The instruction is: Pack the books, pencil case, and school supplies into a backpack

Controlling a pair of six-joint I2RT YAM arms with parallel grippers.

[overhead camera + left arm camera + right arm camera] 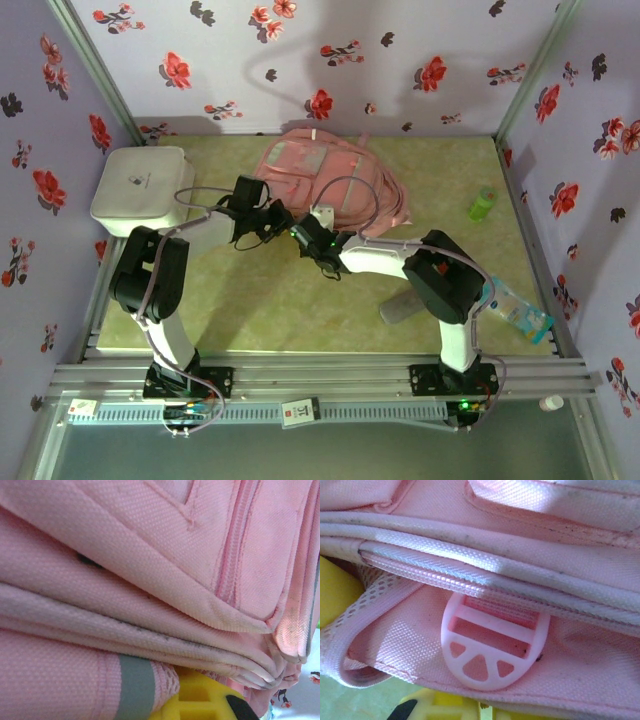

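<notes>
The pink backpack point(335, 180) lies flat at the back middle of the table. At its near left edge my left gripper point(272, 215) is shut on a fold of the pink fabric point(150, 580). One yellow finger point(200, 700) shows under a strap with a grey band. Beside it at the near edge, my right gripper point(312, 238) is shut, its yellow fingers point(450, 707) nearly touching under a strap that carries a pale pink buckle point(492, 647). The grey pencil case point(403, 307) lies by the right arm's elbow. A clear plastic pouch with blue printing lies at the right edge.
A white rounded box point(140, 190) stands at the back left. A small green object point(483, 203) sits at the back right near the wall. Flowered walls close in the table on three sides.
</notes>
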